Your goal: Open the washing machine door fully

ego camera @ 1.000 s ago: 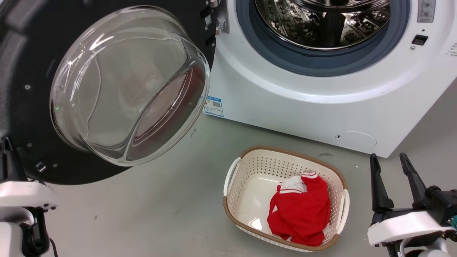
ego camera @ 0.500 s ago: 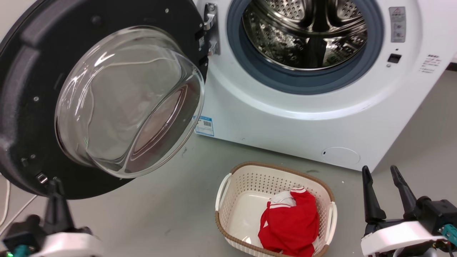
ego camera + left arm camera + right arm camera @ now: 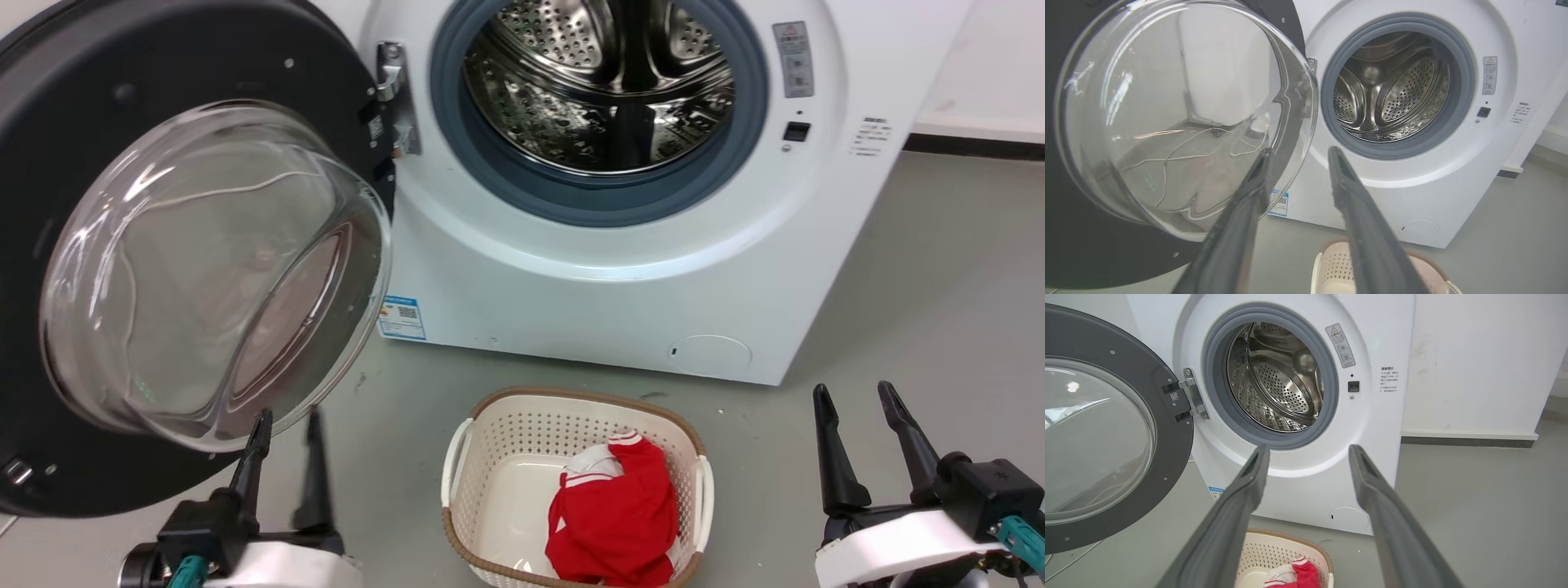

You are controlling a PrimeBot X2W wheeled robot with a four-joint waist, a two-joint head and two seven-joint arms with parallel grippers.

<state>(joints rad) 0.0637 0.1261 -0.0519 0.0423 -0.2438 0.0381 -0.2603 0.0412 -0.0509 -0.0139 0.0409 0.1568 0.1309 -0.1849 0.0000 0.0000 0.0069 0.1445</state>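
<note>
Grey floor (image 3: 939,286) bears the washing machine (image 3: 612,294) beside a white wall (image 3: 1474,355), its door (image 3: 204,269) swung wide; left gripper (image 3: 287,416) and right gripper (image 3: 852,390) gape, empty.

The washing machine door (image 3: 188,261) is dark plastic around glossy clear glass, and the drum (image 3: 571,106) is shiny perforated steel.

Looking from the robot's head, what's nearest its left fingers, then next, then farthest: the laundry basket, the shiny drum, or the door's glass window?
1. Door's glass window, just above the left gripper.
2. Laundry basket, floor to the right.
3. Steel drum, inside the washing machine.
</note>
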